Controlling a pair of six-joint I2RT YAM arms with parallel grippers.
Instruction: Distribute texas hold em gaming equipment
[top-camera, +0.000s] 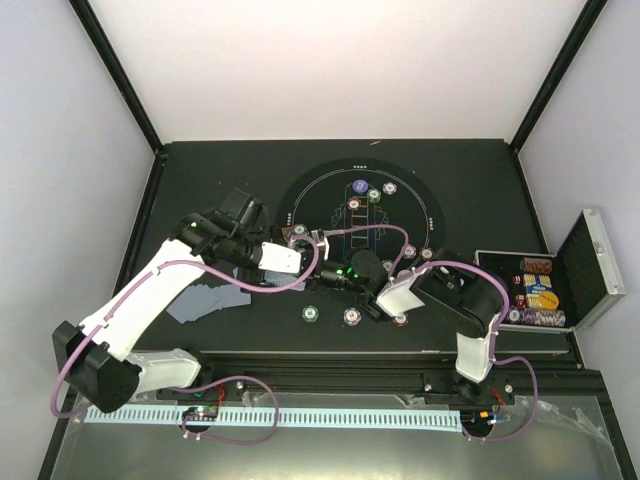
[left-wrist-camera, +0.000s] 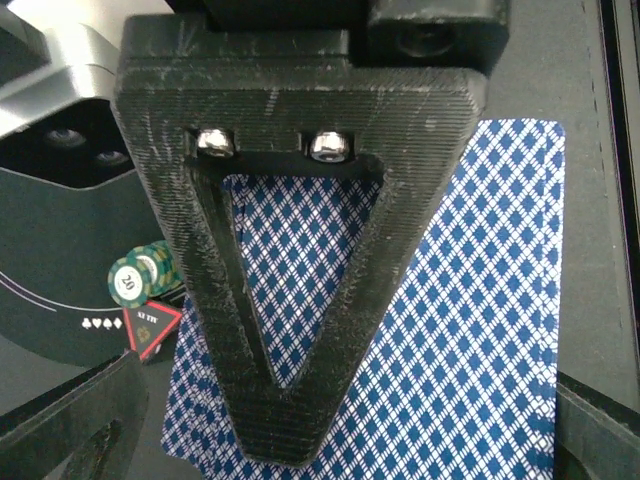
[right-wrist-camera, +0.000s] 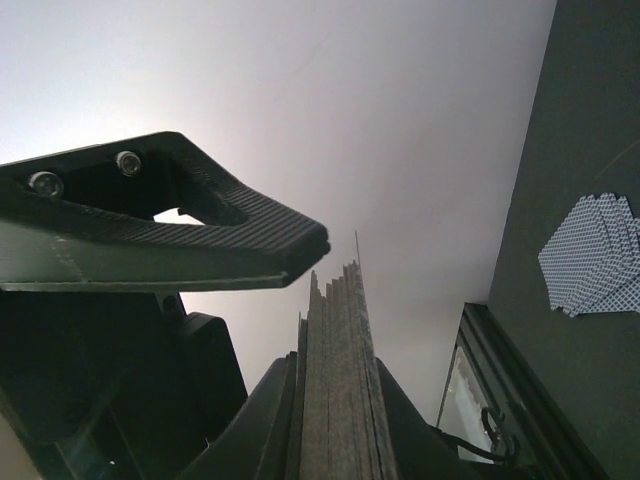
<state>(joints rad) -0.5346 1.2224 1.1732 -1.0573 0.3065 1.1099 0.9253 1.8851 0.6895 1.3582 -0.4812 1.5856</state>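
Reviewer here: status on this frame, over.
Left gripper open over blue-backed cards. Right gripper shut on card deck, edge-up. Loose card pile off to the left; nothing blocking.

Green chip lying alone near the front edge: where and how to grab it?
Pinch the green chip across its rim, straight down from above. It lies flat on the black table, so only the thin edge offers purchase, and its sides look free of neighbours.
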